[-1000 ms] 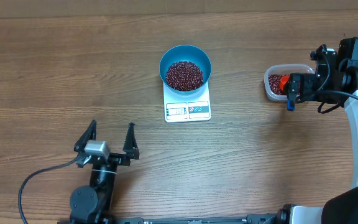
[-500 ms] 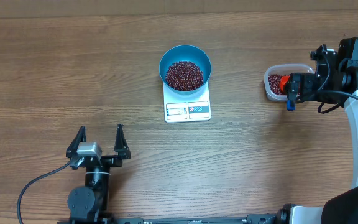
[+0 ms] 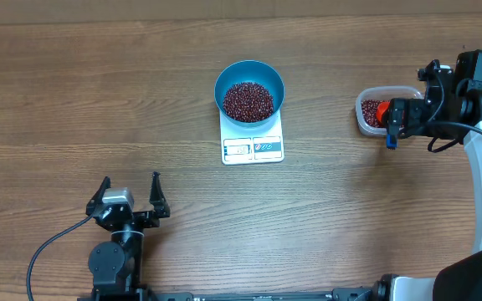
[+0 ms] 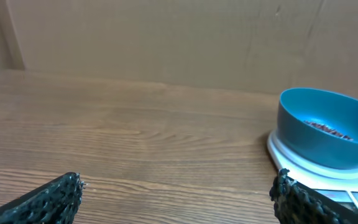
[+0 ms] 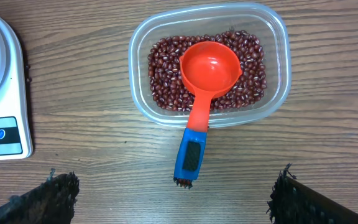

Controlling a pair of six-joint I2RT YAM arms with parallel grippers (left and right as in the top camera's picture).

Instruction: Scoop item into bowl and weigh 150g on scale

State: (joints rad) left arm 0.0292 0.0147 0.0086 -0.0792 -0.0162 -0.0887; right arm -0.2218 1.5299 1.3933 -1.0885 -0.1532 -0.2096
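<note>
The blue bowl [image 3: 249, 77] stands on the white scale [image 3: 253, 148] at mid-table, with a heap of dark red beans [image 3: 248, 100] in it. From the left wrist view the bowl [image 4: 328, 137] and scale [image 4: 291, 155] lie ahead to the right. My left gripper [image 3: 129, 194] [image 4: 176, 202] is open and empty, well above bare wood near the front left. My right gripper [image 3: 400, 119] [image 5: 176, 193] hangs open above an orange scoop [image 5: 208, 68] with a blue handle [image 5: 191, 155]. The scoop rests in a clear tub [image 5: 135, 81] of beans [image 5: 163, 81], its handle below the open fingers but untouched.
The clear tub [image 3: 362, 117] sits at the right, about a hand's width from the scale. A black cable [image 3: 53, 244] trails from the left gripper's camera. The scale's corner [image 5: 2, 112] shows at the left of the right wrist view.
My left gripper has drawn back toward the front edge and slightly left, still open. The right arm, bowl, scale and scoop have not moved.
</note>
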